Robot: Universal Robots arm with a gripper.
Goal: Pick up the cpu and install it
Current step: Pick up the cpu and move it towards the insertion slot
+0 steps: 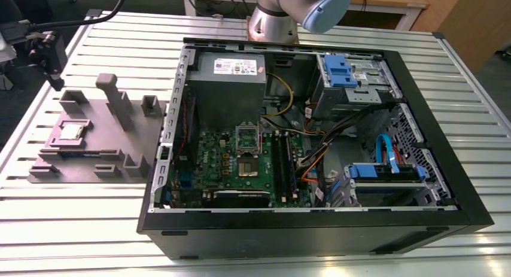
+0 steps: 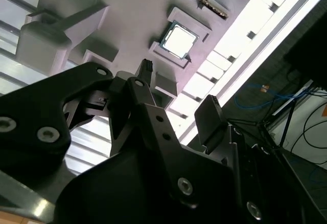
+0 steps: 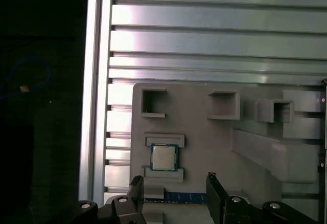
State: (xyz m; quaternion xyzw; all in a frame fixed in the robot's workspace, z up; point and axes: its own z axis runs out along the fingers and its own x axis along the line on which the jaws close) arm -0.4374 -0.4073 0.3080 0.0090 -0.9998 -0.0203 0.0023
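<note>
Got the small flat square cpu with the shiny silver-grey metal top [image 1: 72, 131] parked in a shallow square pocket of a pale grey plastic fixture block [image 1: 104, 160], out around 9 o'clock in the exterior view, on the ribbed aluminium tabletop [image 1: 80, 229]. Not lifted, not touched by anything.

Found the black two-finger gripper [image 3: 173, 183] hanging over that block in both wrist views, with jaws partly open and nothing clamped between them. Just the fixture, a memory stick and the cpu out beyond the fingertips [image 3: 213, 185], clearly no contact.

Right beside the block, at its 3 o'clock in the exterior view: a big black open computer case [image 1: 319, 232] lying on its side. Can't tell whether touching the block or not.

Inside, spotted:
- a green motherboard [image 1: 227, 169] with a square processor socket [image 1: 248, 163] near its middle
- long thin black memory sticks [image 1: 281, 163] at 3 o'clock of the socket
- a large grey metal box with a white label [image 1: 227, 79] at 12 o'clock of it
- a blue drive bracket [image 1: 339, 70] toward 1 o'clock

Also caught a silver-and-blue arm joint [image 1: 319, 8] peeking in at 12 o'clock of the exterior view.
</note>
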